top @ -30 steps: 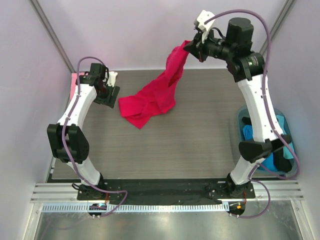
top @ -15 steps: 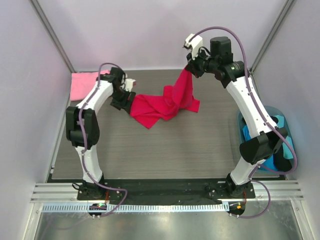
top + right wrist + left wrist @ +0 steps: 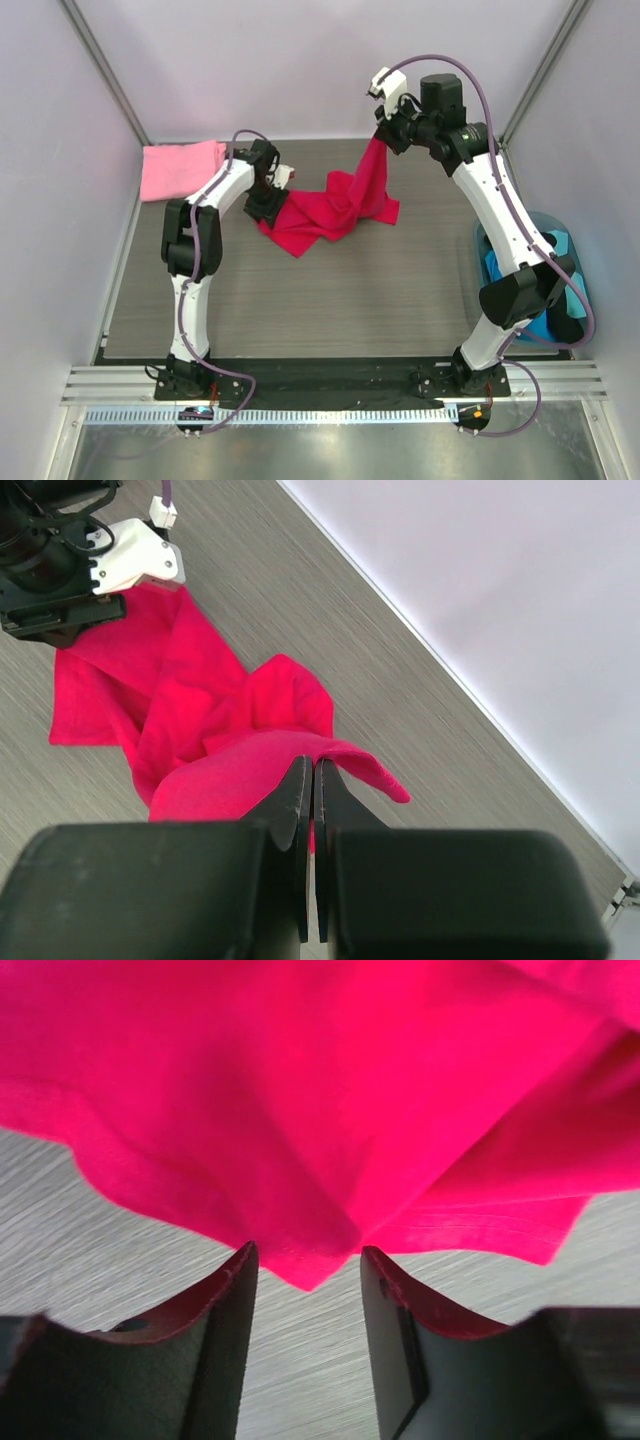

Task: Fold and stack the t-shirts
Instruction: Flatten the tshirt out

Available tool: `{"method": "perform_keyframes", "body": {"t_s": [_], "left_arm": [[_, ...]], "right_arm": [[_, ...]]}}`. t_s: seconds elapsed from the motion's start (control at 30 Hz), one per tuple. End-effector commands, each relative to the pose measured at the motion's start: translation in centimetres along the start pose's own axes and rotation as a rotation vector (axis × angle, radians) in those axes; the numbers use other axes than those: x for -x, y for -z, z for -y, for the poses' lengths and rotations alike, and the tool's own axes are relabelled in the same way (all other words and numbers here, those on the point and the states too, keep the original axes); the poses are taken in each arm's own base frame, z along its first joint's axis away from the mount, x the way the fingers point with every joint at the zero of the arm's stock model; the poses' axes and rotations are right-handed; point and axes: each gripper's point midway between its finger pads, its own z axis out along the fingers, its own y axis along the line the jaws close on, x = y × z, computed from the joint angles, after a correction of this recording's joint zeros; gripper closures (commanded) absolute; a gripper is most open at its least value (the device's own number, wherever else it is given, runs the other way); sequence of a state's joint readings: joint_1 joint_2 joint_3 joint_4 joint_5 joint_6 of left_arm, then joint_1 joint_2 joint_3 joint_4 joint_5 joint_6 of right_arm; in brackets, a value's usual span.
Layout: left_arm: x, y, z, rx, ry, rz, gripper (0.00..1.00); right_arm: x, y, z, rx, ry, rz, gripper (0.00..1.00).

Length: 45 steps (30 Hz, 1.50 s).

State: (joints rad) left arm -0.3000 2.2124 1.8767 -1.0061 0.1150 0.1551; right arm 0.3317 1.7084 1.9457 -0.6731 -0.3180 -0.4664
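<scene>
The crimson-red t-shirt (image 3: 335, 208) lies crumpled on the far middle of the table, one end lifted. My right gripper (image 3: 385, 140) is shut on that raised end (image 3: 250, 780) and holds it above the table. My left gripper (image 3: 272, 205) is open at the shirt's left edge; a cloth corner (image 3: 305, 1265) sits at the mouth of the jaws, with bare table between the fingers. The light pink t-shirt (image 3: 180, 168) lies folded at the far left corner. The red shirt's neck label is not visible.
A blue bin (image 3: 560, 290) with blue cloth stands at the right table edge behind the right arm. Walls close in the back and sides. The left arm (image 3: 70, 560) shows at the top left of the right wrist view.
My left gripper has moved right from the pink shirt to the red shirt's left edge. My right gripper came down with the shirt end, then held still.
</scene>
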Motion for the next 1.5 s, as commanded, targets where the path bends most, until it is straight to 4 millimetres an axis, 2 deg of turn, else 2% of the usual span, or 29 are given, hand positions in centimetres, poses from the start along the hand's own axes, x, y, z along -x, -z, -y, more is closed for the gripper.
{"method": "perform_keyframes", "body": {"t_s": [0.0,0.1,0.17,0.4,0.57,0.67,0.73,0.77,0.87,0.9,1.13,1.37,1.47], "left_arm": [[0.9,1.8,-0.9,0.056,0.009,0.040,0.54],[1.0,3.1,-1.3,0.086,0.005,0.065,0.52],[0.8,3.1,-1.2,0.081,-0.001,0.062,0.50],[0.1,1.4,-0.9,0.057,-0.001,0.016,0.51],[-0.3,0.6,-0.8,0.044,-0.007,-0.011,0.64],[-0.5,0.7,-0.5,0.028,-0.010,-0.018,0.67],[-0.7,0.8,-0.5,0.025,-0.011,-0.024,0.66],[-0.8,0.9,-0.5,0.030,-0.011,-0.025,0.59],[-0.9,0.9,-0.6,0.034,-0.008,-0.028,0.50],[-1.0,0.8,-0.5,0.033,-0.007,-0.033,0.50],[-1.4,-0.1,-0.5,0.018,-0.014,-0.059,0.62],[-1.8,-0.5,-0.1,-0.011,-0.027,-0.080,0.63],[-1.9,-0.5,0.1,-0.025,-0.033,-0.085,0.70]], "right_arm": [[2.8,2.6,0.8,-0.058,0.049,0.083,0.99],[2.5,2.3,0.7,-0.050,0.046,0.077,0.99],[2.4,2.0,0.6,-0.045,0.043,0.073,0.99],[2.2,1.3,0.7,-0.038,0.037,0.066,0.99],[2.0,1.3,0.8,-0.046,0.042,0.059,0.99],[1.6,1.3,1.0,-0.053,0.047,0.048,0.99],[1.5,1.2,0.9,-0.054,0.050,0.045,0.99],[1.5,1.1,1.0,-0.055,0.049,0.044,0.99],[1.5,1.0,1.0,-0.053,0.047,0.043,0.99],[1.5,0.9,1.0,-0.052,0.047,0.045,0.99],[1.7,0.9,1.2,-0.054,0.047,0.049,0.99],[1.5,1.3,1.4,-0.072,0.059,0.040,0.99],[1.2,1.2,1.4,-0.074,0.061,0.030,0.99]]}}
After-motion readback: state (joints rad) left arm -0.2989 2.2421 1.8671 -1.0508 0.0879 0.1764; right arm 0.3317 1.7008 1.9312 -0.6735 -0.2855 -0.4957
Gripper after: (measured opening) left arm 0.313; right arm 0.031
